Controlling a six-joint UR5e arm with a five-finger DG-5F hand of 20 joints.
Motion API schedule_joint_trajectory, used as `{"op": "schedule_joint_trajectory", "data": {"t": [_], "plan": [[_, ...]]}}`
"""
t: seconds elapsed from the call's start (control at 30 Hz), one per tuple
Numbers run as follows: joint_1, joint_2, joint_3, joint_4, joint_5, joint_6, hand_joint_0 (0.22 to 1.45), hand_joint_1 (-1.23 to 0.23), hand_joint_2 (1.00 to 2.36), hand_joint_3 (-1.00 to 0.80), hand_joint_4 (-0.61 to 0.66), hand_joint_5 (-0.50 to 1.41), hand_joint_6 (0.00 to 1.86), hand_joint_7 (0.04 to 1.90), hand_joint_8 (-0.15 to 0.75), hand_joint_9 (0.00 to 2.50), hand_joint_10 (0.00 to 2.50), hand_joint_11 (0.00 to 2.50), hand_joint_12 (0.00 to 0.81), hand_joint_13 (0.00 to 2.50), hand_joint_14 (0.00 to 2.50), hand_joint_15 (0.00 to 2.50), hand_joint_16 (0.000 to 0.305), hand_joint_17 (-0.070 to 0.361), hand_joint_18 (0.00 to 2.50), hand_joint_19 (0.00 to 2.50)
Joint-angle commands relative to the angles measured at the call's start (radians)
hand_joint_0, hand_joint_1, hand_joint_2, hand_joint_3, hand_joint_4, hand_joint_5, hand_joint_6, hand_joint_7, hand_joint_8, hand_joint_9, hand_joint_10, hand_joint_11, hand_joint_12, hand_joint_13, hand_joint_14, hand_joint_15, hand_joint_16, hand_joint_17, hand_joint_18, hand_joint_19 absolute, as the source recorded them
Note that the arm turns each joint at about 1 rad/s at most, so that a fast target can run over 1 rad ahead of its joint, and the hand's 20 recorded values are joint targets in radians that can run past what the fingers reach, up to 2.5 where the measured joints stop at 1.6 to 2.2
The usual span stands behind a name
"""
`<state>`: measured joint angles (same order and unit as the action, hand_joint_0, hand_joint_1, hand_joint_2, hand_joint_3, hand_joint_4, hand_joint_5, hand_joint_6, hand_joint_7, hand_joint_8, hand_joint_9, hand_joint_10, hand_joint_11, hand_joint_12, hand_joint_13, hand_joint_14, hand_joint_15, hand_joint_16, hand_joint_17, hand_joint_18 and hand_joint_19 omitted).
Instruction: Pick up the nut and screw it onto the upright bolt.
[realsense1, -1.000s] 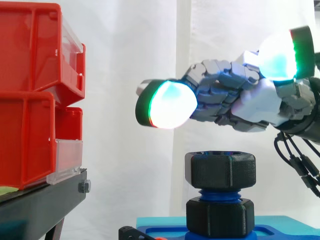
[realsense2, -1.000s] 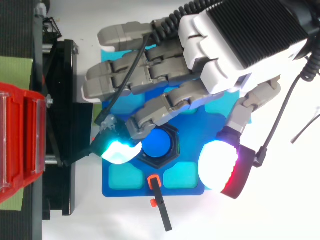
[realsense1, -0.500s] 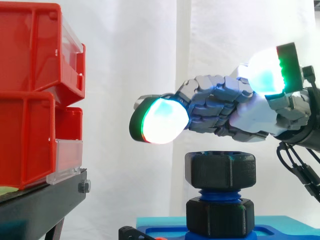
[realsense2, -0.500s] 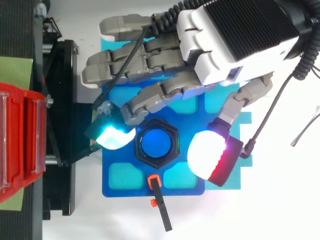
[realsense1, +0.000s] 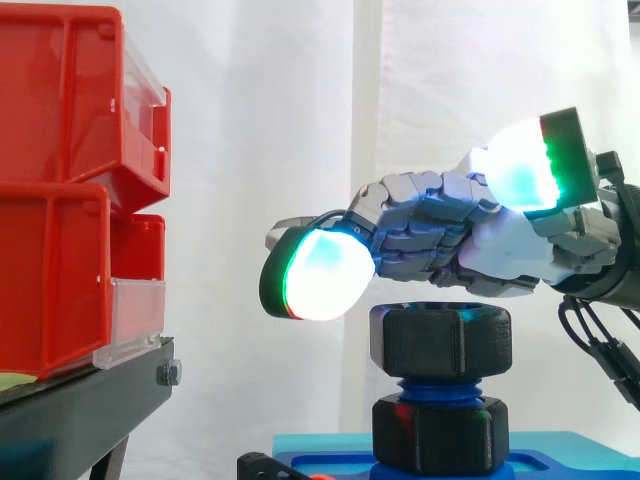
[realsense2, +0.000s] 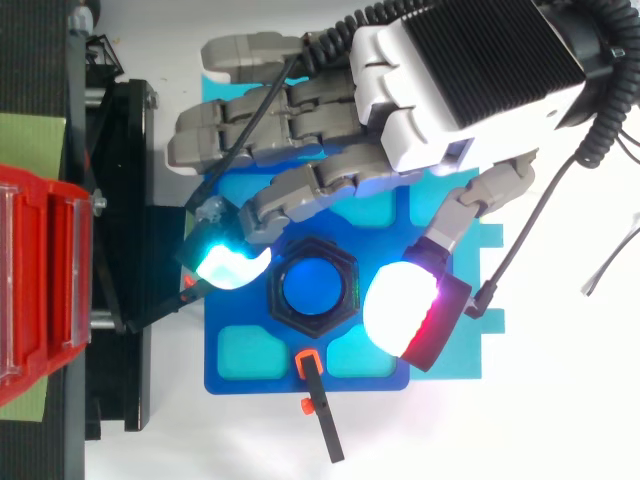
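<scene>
Red bins (realsense1: 60, 200) stand left, hand (realsense2: 470, 85) spread above nut (realsense1: 441, 343).

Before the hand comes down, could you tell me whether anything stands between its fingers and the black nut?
Nothing visible does. The open hand hovers right above the nut, which sits atop the blue bolt, and no object lies between them.

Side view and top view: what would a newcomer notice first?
The glowing fingertips stand out first: the open hand hovers just above the black nut, with one bright pad on either side of it in the top view. The nut sits on top of the blue bolt, which stands upright at the middle of a blue plate. Red bins are stacked at the left of the side view.
</scene>
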<state>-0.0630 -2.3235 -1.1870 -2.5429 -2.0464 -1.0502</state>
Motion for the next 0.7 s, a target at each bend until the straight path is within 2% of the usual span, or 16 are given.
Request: {"op": "schedule_joint_trajectory", "data": {"t": [0.0, 0.13, 0.33, 0.53, 0.67], "plan": [[0.002, 0.001, 0.0, -0.014, 0.0, -0.01, 0.44, -0.1, 1.0, -0.5, 0.12, -0.23, 0.5, 0.68, 0.217, 0.2, 0.0, 0.0, 0.357, 0.15, 0.0, 0.0, 0.048, 0.107, 0.0, 0.0], [0.002, 0.001, 0.0, -0.039, 0.0, -0.021, 0.44, -0.1, 1.0, -0.5, 0.13, -0.23, 0.5, 0.7, 0.225, 0.23, 0.0, 0.0, 0.358, 0.17, 0.0, 0.0, 0.047, 0.105, 0.0, 0.0], [0.005, 0.001, 0.0, -0.042, 0.0, -0.022, 0.44, -0.1, 1.0, -0.5, 0.16, -0.21, 0.5, 0.78, 0.23, 0.24, 0.0, 0.0, 0.358, 0.2, 0.0, 0.0, 0.045, 0.102, 0.0, 0.0], [0.003, 0.001, -0.002, -0.042, -0.001, -0.022, 0.45, -0.13, 1.0, -0.5, 0.21, -0.17, 0.5, 1.02, 0.255, 0.32, 0.0, 0.0, 0.353, 0.28, 0.0, 0.0, 0.039, 0.088, 0.0, 0.0], [-0.001, 0.001, 0.0, -0.037, -0.003, -0.022, 0.45, -0.13, 1.0, -0.5, 0.21, -0.15, 0.5, 1.16, 0.264, 0.37, 0.0, 0.0, 0.345, 0.31, 0.0, 0.0, 0.037, 0.084, 0.0, 0.0]]}}
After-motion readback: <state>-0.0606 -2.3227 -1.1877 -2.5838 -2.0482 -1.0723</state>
